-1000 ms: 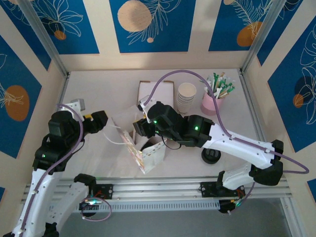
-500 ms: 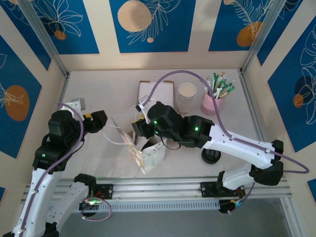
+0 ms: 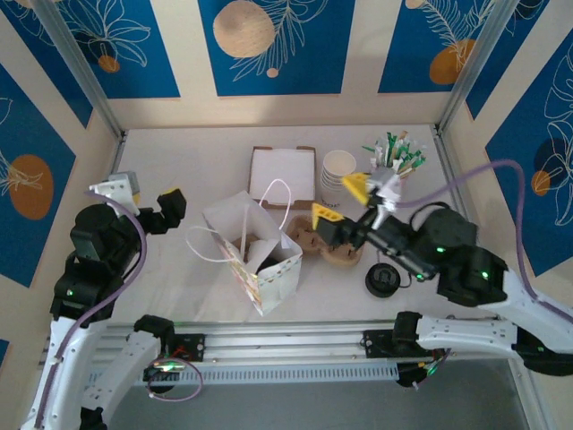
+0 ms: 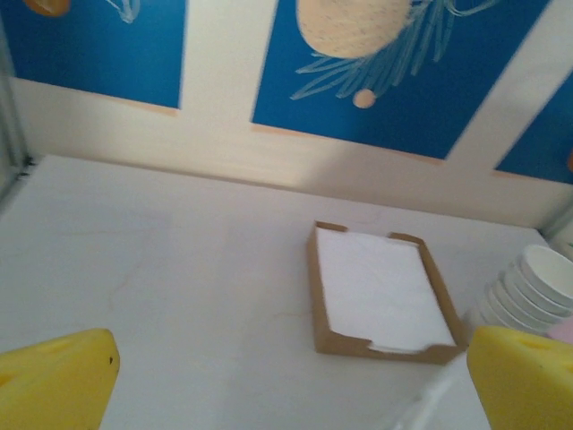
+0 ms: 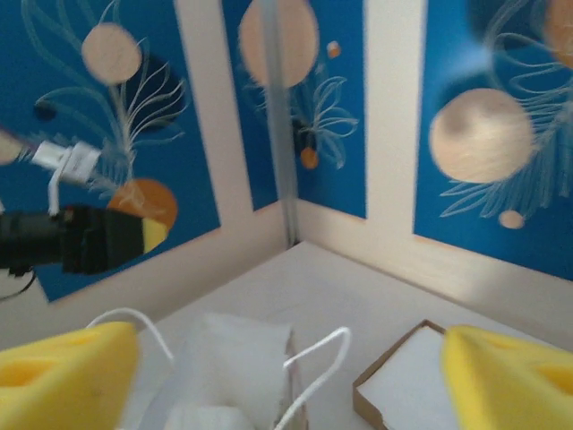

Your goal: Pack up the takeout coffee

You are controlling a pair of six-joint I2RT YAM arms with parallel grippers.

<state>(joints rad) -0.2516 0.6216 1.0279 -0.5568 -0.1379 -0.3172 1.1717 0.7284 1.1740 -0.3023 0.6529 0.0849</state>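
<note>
The coffee [image 3: 259, 259] appears to be sitting, dark lid up, beside the open paper bag [image 3: 273, 285], so the left gripper [image 3: 146, 194] and right gripper [image 3: 340, 202] are hovering on either side, fingers spread wide, holding nothing.

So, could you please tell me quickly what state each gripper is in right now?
Left gripper: open, holding nothing.
Right gripper: open, holding nothing.
</note>
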